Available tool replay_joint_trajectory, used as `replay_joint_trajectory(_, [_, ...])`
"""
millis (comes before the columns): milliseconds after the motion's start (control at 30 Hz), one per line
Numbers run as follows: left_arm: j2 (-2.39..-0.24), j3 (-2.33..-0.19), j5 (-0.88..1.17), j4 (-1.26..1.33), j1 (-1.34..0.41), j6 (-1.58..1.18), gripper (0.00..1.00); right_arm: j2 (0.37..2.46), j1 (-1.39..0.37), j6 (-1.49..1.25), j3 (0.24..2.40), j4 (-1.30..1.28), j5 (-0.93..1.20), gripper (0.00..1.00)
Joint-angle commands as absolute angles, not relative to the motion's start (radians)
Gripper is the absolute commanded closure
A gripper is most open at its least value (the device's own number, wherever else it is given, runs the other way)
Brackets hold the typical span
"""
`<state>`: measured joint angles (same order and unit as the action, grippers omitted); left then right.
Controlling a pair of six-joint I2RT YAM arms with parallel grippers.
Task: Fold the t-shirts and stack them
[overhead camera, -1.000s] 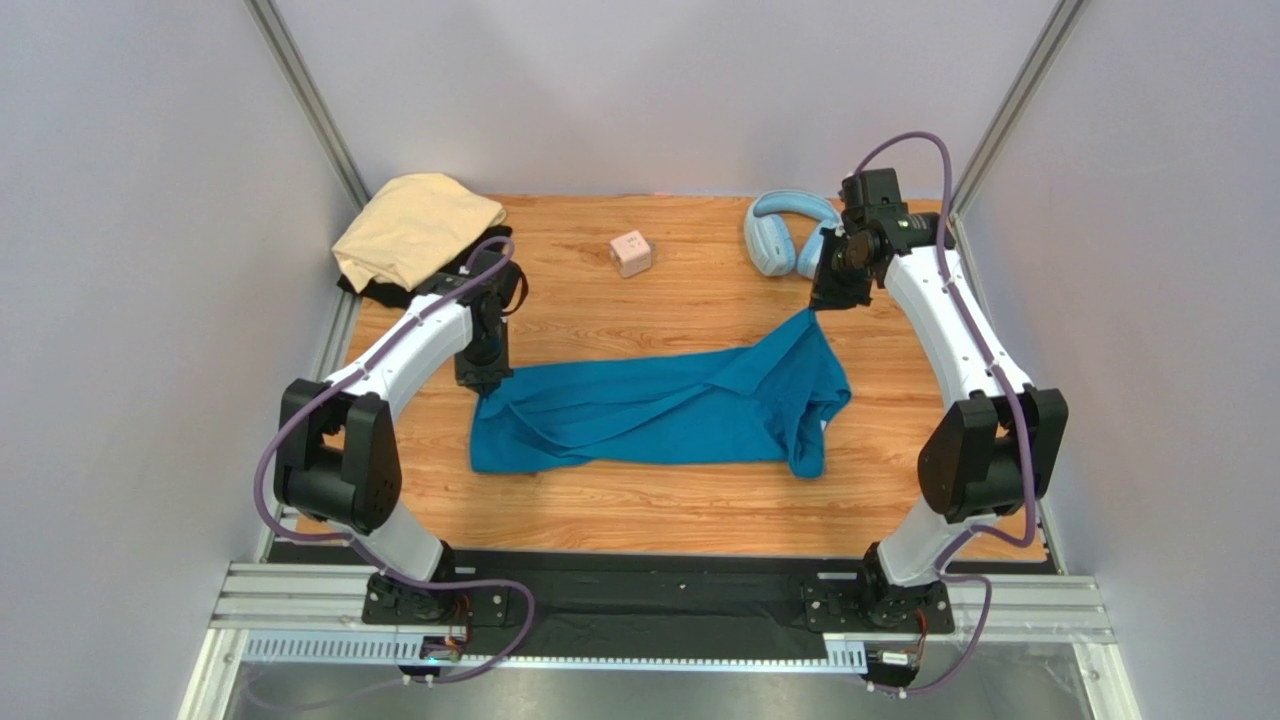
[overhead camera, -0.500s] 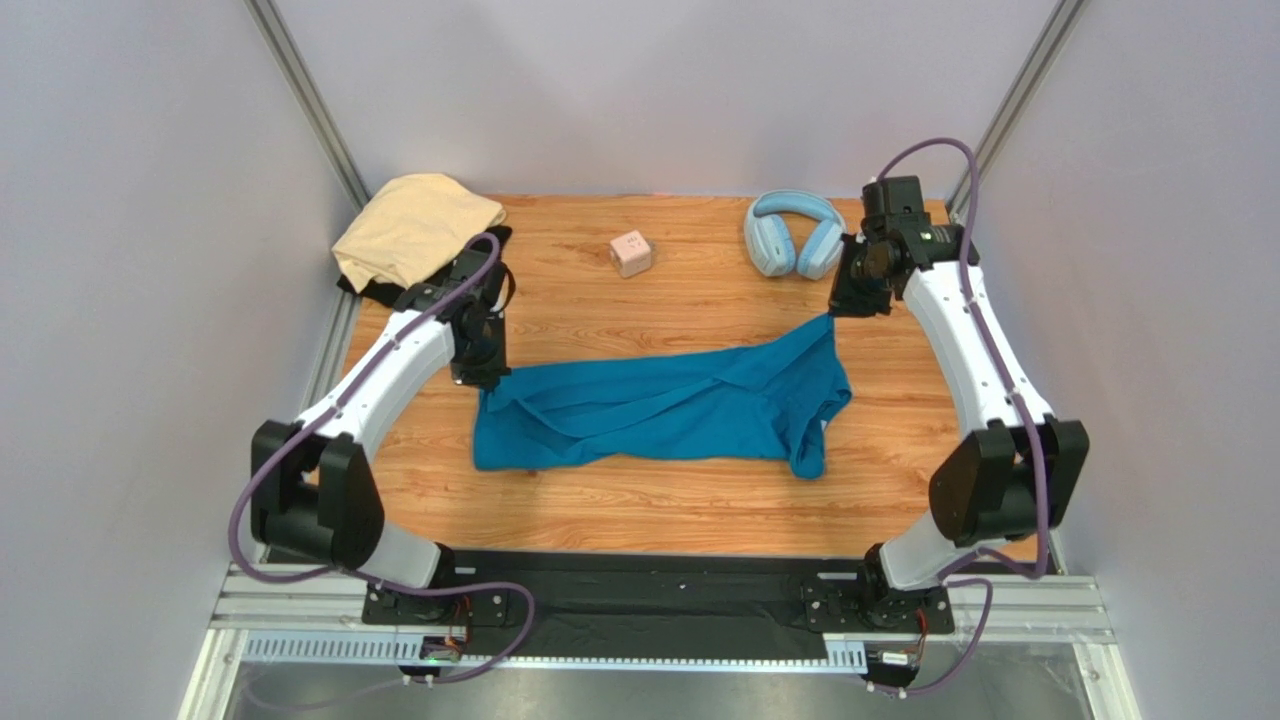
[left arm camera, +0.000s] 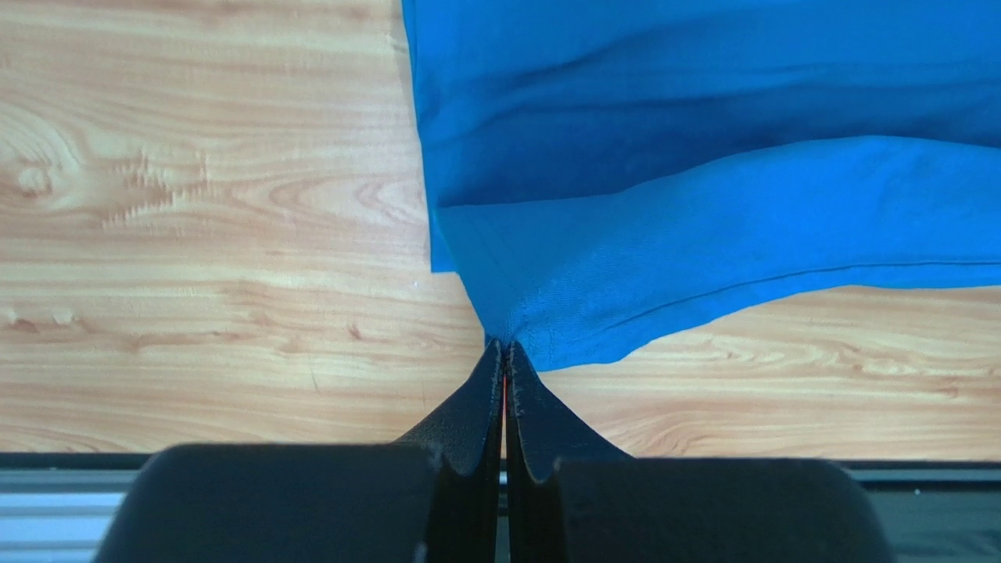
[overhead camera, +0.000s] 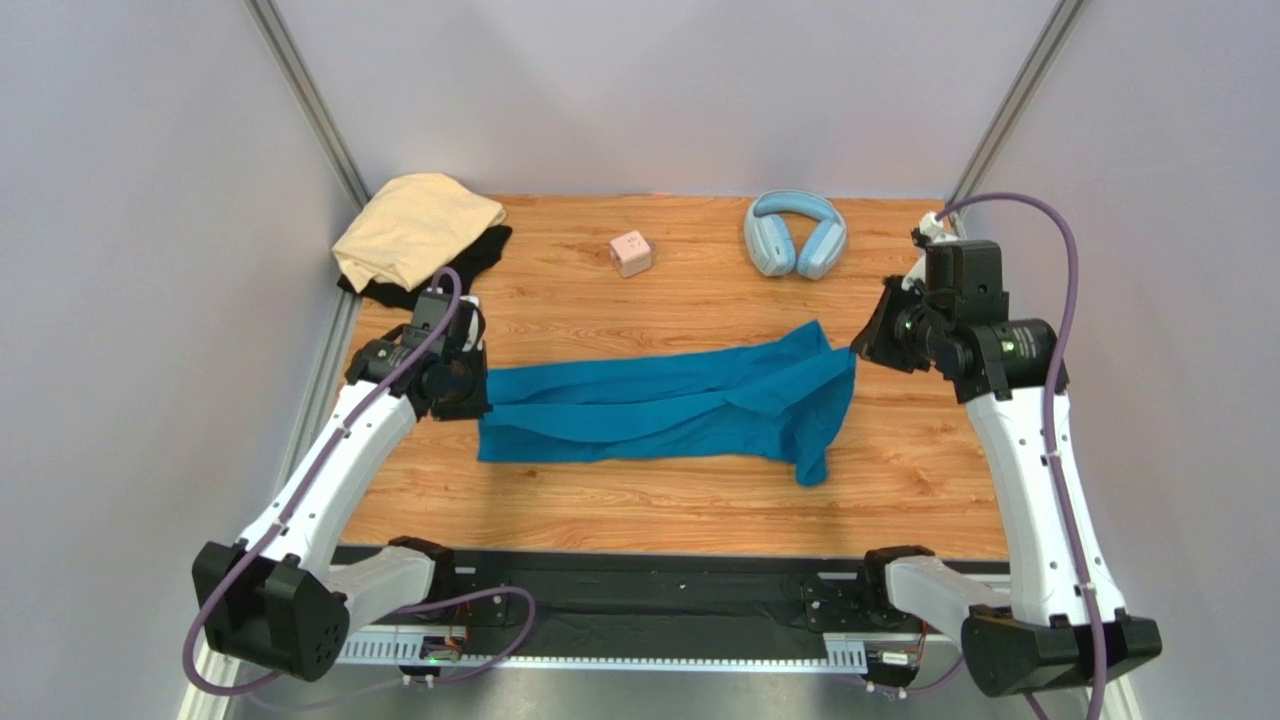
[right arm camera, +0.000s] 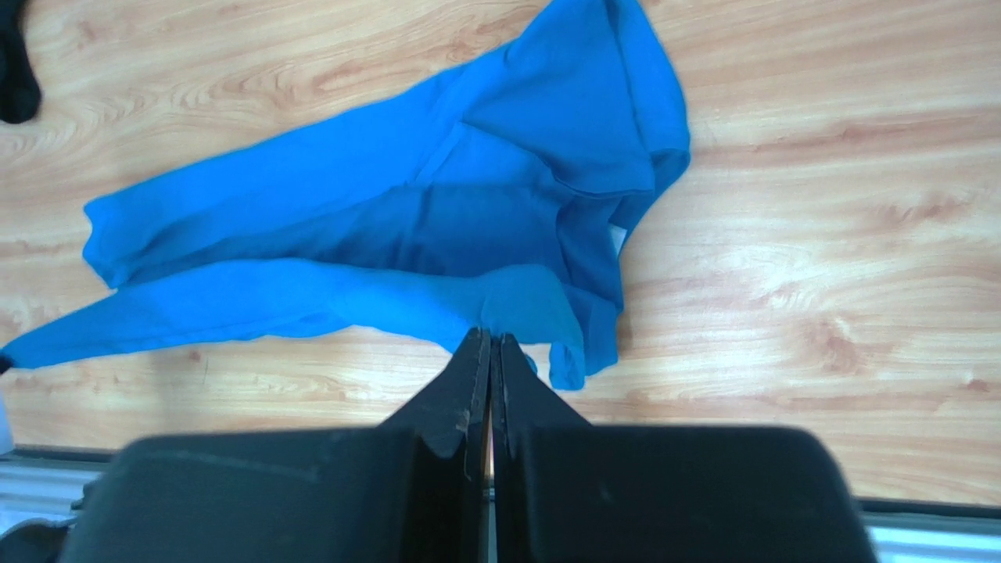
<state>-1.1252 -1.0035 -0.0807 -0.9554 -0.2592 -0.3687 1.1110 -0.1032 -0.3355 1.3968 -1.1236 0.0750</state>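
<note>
Overhead, the blue shirt (overhead camera: 661, 408) is lying stretched across the table (overhead camera: 676, 293) between the left gripper (overhead camera: 478, 390) and right gripper (overhead camera: 866, 339); in the left wrist view closed fingers (left arm camera: 476, 411) are pinching its corner, in the right wrist view its edge.

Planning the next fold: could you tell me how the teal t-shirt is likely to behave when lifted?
Probably floppy: the teal t-shirt hangs in folds between the left gripper and right gripper, both shut on its edge. Likely light, since fingertip pinches hold it. It may drag and bunch, as much of it rests on the table.
</note>
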Motion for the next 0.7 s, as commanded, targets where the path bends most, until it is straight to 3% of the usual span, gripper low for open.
replay_joint_trajectory(0, [-1.051, -1.008, -0.034, -0.988, -0.255, -0.351, 1.00, 1.025, -0.101, -0.347, 1.355, -1.210, 0.181, 1.00])
replay_joint_trajectory(367, [-0.933, -1.104, -0.044, -1.118, -0.255, -0.388, 1.00, 0.910, -0.103, -0.374, 1.425, -1.273, 0.264, 1.00])
replay_joint_trajectory(667, [-0.841, -1.077, -0.072, -1.125, -0.255, -0.393, 1.00, 0.865, -0.101, -0.385, 1.431, -1.241, 0.213, 1.00])
